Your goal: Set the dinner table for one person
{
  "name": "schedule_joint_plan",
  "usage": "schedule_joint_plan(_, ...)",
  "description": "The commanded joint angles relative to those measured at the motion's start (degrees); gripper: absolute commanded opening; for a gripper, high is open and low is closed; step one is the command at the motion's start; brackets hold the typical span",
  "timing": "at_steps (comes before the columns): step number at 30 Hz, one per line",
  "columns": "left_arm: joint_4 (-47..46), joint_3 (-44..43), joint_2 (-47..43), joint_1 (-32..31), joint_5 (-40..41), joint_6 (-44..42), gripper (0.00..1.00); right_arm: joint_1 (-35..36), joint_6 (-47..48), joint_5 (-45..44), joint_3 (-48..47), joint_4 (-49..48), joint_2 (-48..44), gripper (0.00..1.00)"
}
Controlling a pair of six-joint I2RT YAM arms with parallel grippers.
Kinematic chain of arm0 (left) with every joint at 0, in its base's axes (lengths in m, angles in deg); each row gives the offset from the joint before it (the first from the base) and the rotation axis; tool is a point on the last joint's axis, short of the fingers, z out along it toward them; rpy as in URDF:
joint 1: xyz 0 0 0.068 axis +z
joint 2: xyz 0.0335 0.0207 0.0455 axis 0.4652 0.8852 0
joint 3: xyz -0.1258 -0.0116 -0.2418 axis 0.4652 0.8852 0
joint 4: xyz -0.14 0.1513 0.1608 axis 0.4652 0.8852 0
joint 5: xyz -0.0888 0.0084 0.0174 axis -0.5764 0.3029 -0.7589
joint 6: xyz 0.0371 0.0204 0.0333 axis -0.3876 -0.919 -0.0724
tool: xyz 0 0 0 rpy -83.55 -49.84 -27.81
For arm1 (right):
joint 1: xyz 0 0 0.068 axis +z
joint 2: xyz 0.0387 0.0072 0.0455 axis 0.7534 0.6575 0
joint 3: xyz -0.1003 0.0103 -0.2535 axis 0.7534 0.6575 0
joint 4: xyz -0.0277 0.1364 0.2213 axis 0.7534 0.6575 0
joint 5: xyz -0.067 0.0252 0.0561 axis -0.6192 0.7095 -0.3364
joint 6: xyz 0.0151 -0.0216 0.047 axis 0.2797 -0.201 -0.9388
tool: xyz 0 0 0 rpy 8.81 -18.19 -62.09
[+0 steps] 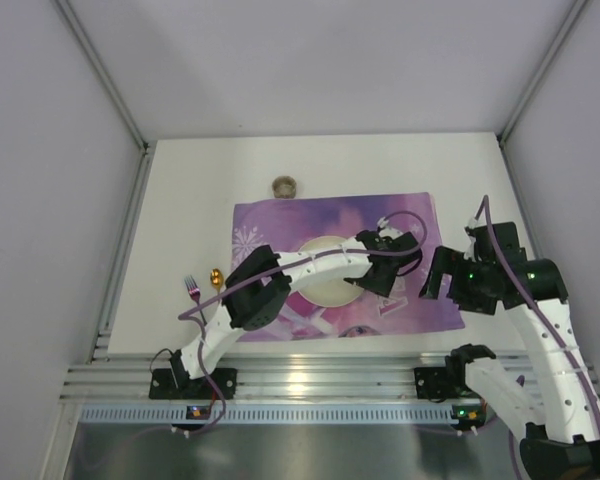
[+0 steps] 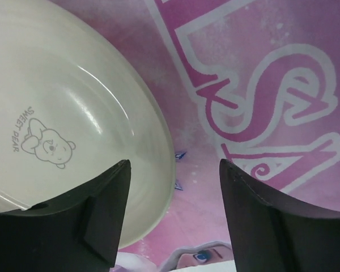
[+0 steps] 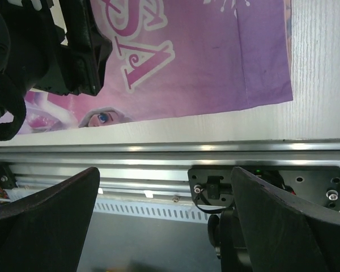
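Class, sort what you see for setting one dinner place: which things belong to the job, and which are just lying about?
Belong: dinner table, purple placemat, cream plate, pink fork, gold item beside it (probably cutlery), small round item (perhaps a cup).
Lying about: nothing loose that I can see; only a fixture, the metal rail.

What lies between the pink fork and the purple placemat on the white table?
A small gold object lies on the bare table between the fork and the placemat; the top view shows it.
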Motion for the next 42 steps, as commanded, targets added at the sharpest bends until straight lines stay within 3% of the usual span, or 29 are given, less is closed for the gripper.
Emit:
schedule_joint_plan(1, -0.81, -1.09, -5.57, -0.24, -1.1, 2.46, 0.7, 0.3, 0.21, 0.8, -0.25, 1.55, -0.95, 1.0)
schedule_joint_plan(3, -0.19, -1.71, -9.16, 0.11, 2.13, 2.2, 0.8, 0.3, 0.13, 0.8, -0.16, 1.46, -1.22, 1.0)
schedule_joint_plan(5, -0.28, -1.71, -11.63, 1.16, 4.34, 1.23, 0.83, 0.3, 0.13, 0.8, 0.1, 1.11, -1.48, 1.0)
schedule_joint_plan(8, -0.28, -1.63, -15.85, 6.95, 4.18, -0.35, 0.84, 0.38, 0.21, 1.24, 0.28, 0.5, -1.31, 1.0)
schedule_joint_plan(12, -3.26, -1.8, -17.01, 20.19, 1.46, -3.78, 0.83, 0.3, 0.65, 2.03, -0.24, -1.52, -0.34, 1.0)
schedule_joint_plan(18, -6.43, -12.32, -10.34, 36.11, -4.96, -6.51, 0.83, 0.21, 1.09, 0.89, -2.62, -2.05, 3.17, 1.0)
schedule_joint_plan(23, -7.22, -20.95, -0.86, 44.21, -11.45, -6.68, 0.8, 0.21, 0.21, -0.96, -3.76, -2.58, 7.39, 1.0)
schedule_joint_plan(33, -11.61, -22.37, 7.69, 47.83, -16.22, -8.09, 0.7, 0.21, -1.54, -4.3, -6.58, -3.72, 14.34, 1.0)
schedule_joint_plan(42, -12.23, -19.12, 9.01, 48.1, -14.9, -10.46, 0.5, 0.21, -2.51, -4.04, -5.87, -5.39, 17.59, 1.0)
